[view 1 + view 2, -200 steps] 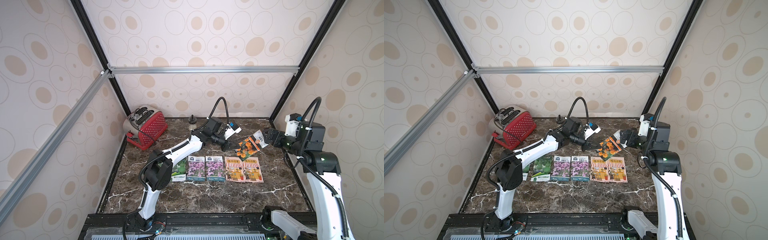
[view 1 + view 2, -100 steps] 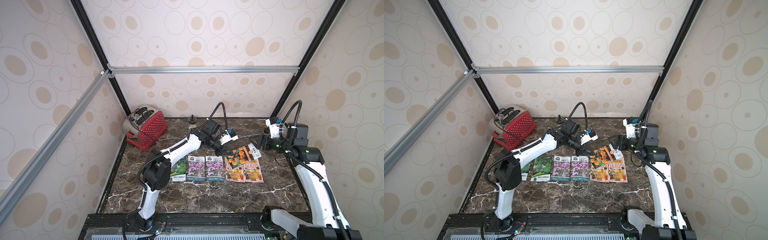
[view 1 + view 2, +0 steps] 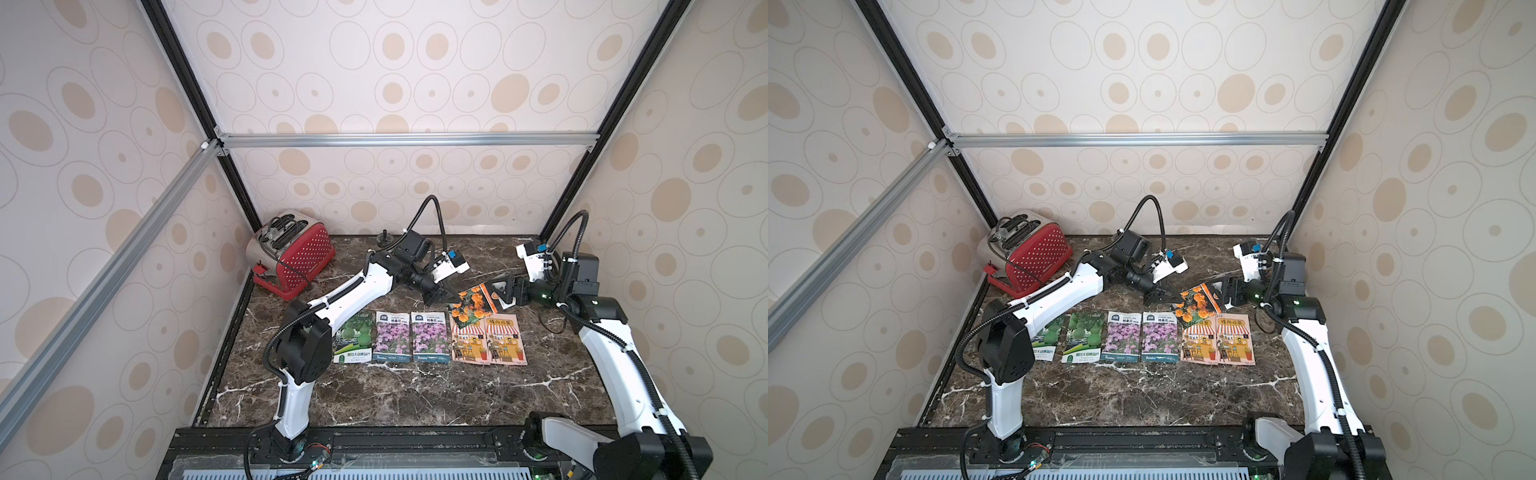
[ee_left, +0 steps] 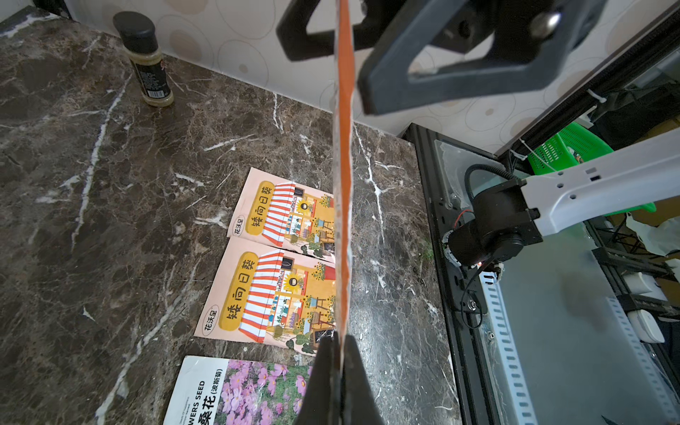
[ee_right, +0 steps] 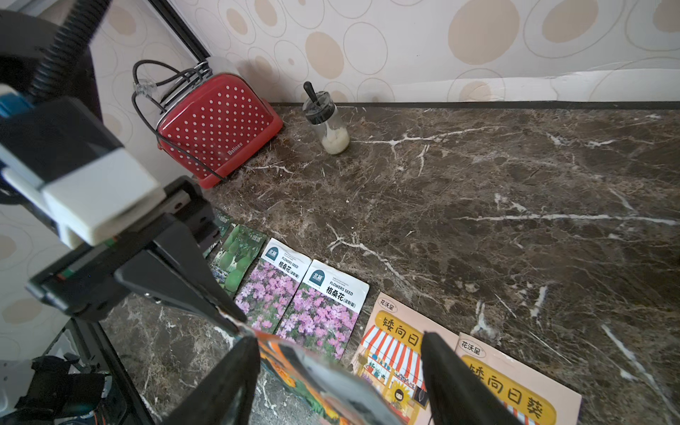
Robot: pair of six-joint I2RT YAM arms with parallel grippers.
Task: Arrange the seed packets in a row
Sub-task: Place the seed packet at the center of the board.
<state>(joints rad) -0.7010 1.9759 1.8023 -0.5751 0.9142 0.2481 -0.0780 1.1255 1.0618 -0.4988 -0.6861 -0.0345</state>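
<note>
The left hand [image 3: 448, 296] pinches one end of the marigold packet [image 3: 471, 311], held high over the shop-front packets [image 3: 487, 338]; the right hand [image 3: 501, 293] straddles the other end, jaws spread. If the left lets go before the right bites — it likely drops crooked onto the row.

The left arm [image 3: 361, 291] and right arm [image 3: 611, 353] have white shells, black joints and black ribbed cables [image 3: 434, 210] looping off the wrists. Each wrist carries a white camera block [image 3: 451, 266] with a blue plug. The left end effector [image 3: 455, 299] and right end effector [image 3: 496, 293] have black triangular open-frame fingers.
</note>
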